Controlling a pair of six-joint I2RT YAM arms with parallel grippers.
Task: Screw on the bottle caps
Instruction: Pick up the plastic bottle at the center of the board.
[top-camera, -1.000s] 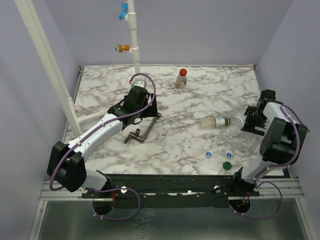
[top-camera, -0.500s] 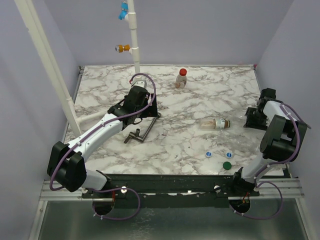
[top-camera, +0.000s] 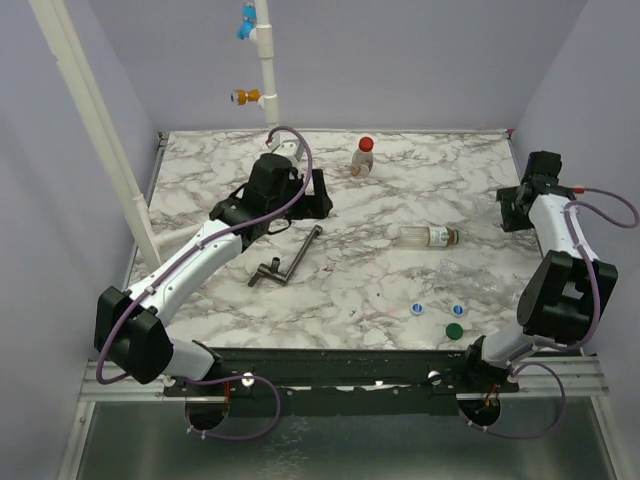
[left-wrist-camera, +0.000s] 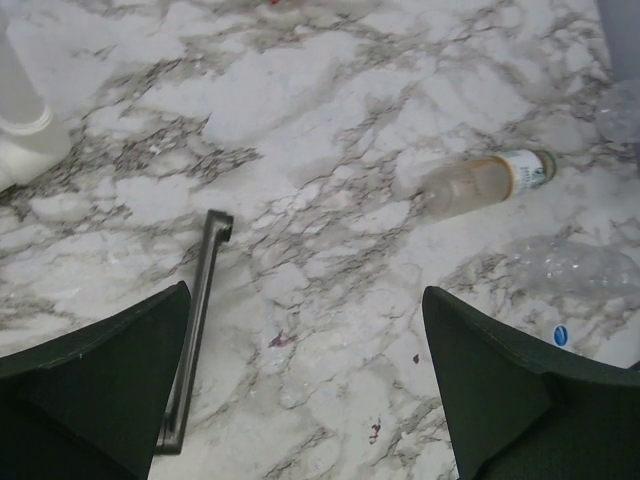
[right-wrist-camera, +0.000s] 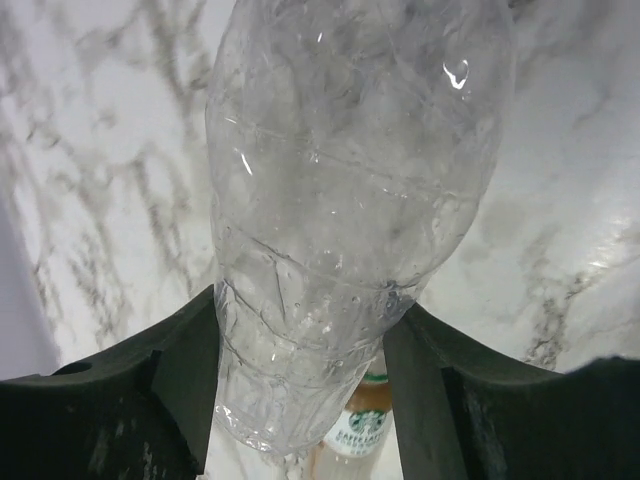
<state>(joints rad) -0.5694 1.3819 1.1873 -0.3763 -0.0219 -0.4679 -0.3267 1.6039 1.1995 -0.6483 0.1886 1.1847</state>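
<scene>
A clear bottle with the red cap stands upright at the back. A labelled bottle lies uncapped mid-right; it also shows in the left wrist view and under the right gripper. Two white-and-blue caps and a green cap lie near the front edge. My right gripper is shut on a crumpled clear bottle above the table's right side. My left gripper is open and empty above the marble. Another clear bottle lies flat.
A dark metal crank tool lies left of centre, also seen by the left finger. A white pipe with blue and orange fittings stands at the back left, its base in the left wrist view. A slanted white post is at the left.
My left gripper has risen higher and moved back and right. My right gripper has swung toward the back with the clear bottle. The labelled bottle has shifted slightly left.
</scene>
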